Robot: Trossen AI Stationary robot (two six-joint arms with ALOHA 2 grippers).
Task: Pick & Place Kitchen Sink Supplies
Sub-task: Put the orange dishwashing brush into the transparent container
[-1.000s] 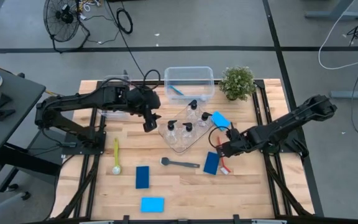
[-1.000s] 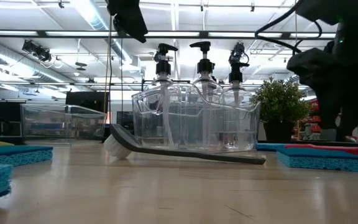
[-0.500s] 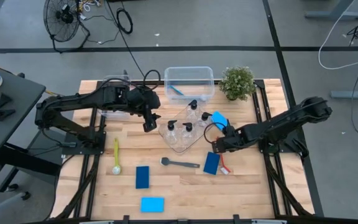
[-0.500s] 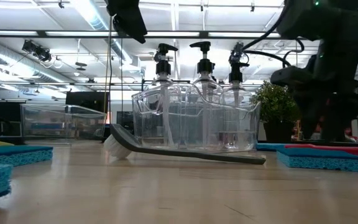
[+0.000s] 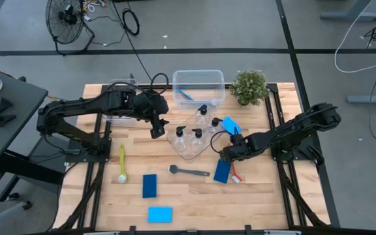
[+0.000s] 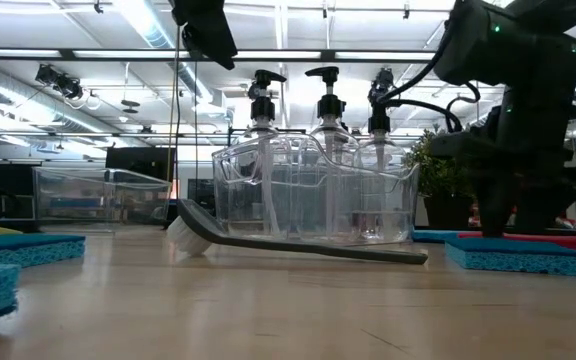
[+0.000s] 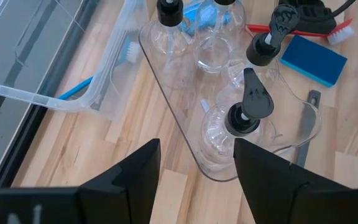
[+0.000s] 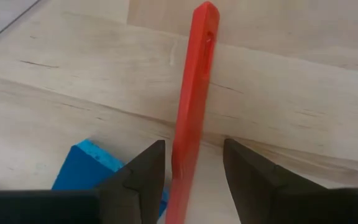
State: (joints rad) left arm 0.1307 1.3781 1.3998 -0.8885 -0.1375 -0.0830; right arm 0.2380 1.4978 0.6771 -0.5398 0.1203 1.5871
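Above the pale plank desk (image 8: 303, 81), the right gripper (image 8: 193, 163) held its dark fingers (image 8: 137, 177) spread either side of a slim, glossy red brush handle (image 8: 191, 106), while the left gripper (image 7: 196, 163) hung with fingers parted over clear pump bottles (image 7: 241, 121).

One camera looks straight down on my table (image 5: 194, 189); another sits level at tabletop. My wrist cameras look close past my fingers; all share the tray (image 6: 313, 200).

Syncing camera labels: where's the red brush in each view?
High: red brush right of centre, beside the dark-blue sponge.
Low: far right, just above that sponge.
Left wrist: past the pump bottles, by the sponge.
Right wrist: handle between the right gripper fingers.
Landmark: the sponge.
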